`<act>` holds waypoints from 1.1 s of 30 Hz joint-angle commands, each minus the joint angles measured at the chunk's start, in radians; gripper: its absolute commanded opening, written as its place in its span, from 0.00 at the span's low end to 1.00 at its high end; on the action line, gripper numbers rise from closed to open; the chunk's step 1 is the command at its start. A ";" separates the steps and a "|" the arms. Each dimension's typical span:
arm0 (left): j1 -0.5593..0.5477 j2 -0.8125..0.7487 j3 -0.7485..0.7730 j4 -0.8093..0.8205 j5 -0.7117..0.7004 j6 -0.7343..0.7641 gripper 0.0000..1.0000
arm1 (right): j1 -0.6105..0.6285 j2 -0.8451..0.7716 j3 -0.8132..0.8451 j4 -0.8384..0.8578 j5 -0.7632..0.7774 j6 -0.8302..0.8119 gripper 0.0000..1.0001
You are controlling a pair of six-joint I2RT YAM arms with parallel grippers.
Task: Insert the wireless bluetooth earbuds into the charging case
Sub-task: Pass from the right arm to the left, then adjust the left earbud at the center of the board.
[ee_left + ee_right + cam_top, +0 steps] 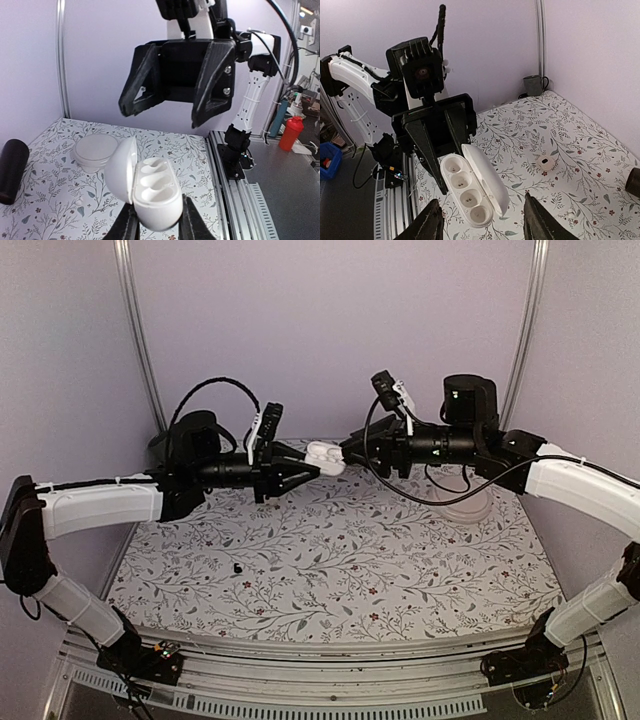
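Two arms meet above the table [400, 570]. The left gripper [160, 224] pinches the charging case [152, 192] by its rounded bottom, lid [120, 170] swung open, in mid-air. The right gripper [167, 112] faces it, fingers spread wide, empty, not touching. No loose earbuds in view; the sockets are empty. Risk: the glossy curved shell sits in a small grip, so a push from the right could twist or drop it.

The left arm [100, 505] and right arm [580, 480] wear white shells between black joint housings, with black cables [215, 385] looping over the wrists. The left gripper [312, 469] and right gripper [164, 116] are matte black with wedge-shaped fingers [212, 80], and two silver screws [227, 70] show on one of the right gripper's.
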 commanded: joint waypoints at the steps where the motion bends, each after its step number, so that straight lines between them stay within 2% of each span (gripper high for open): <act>1: 0.040 0.004 -0.034 0.076 -0.092 -0.046 0.00 | -0.046 -0.045 -0.033 0.078 -0.027 0.094 0.57; 8: 0.109 -0.025 -0.091 0.146 -0.137 -0.093 0.00 | -0.183 0.008 -0.069 0.039 0.060 0.221 0.61; 17: 0.134 -0.087 -0.099 0.113 -0.168 -0.086 0.00 | -0.264 0.251 -0.031 -0.096 0.244 0.301 0.58; 28: 0.141 -0.137 -0.116 0.072 -0.178 -0.066 0.00 | -0.358 0.605 0.152 -0.156 0.171 0.329 0.57; 33: 0.140 -0.140 -0.118 0.073 -0.174 -0.065 0.00 | -0.361 0.703 0.201 -0.159 0.152 0.343 0.57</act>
